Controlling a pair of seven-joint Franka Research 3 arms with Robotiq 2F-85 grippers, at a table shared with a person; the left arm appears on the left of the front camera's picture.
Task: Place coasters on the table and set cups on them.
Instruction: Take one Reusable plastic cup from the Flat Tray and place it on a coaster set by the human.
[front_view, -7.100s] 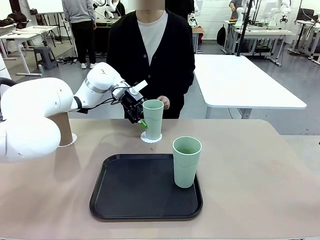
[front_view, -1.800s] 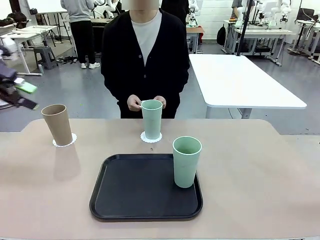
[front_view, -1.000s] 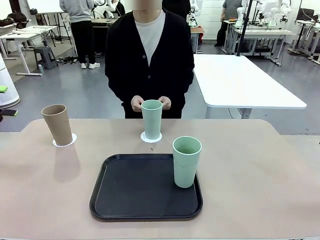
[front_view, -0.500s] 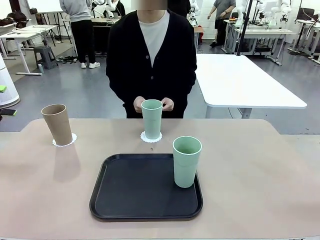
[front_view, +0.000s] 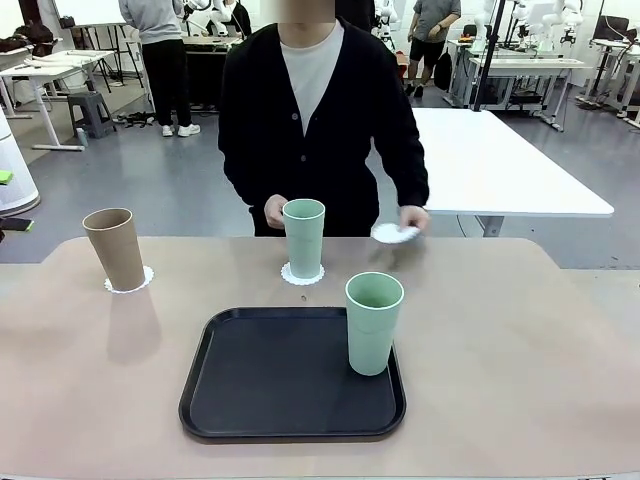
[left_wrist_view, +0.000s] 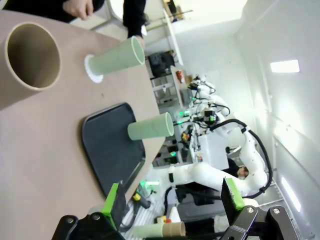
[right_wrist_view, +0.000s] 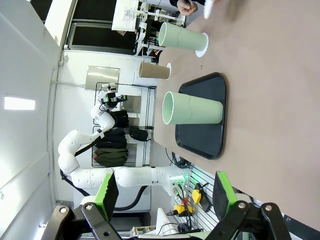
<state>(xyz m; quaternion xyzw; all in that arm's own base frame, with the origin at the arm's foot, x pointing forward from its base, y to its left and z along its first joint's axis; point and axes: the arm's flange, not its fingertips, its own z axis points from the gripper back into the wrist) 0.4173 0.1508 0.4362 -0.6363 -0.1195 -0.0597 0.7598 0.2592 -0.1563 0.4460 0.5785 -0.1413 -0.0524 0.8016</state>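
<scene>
Coasters: the left coaster lies on the beige surface under the tan cup, and the middle coaster lies under a mint cup near the far edge. A third coaster, somewhat blurred, seems pinched in the person's hand just above that edge. The other mint cup stands on the black tray. The left end effector and right end effector each have fingers spread, holding nothing.
</scene>
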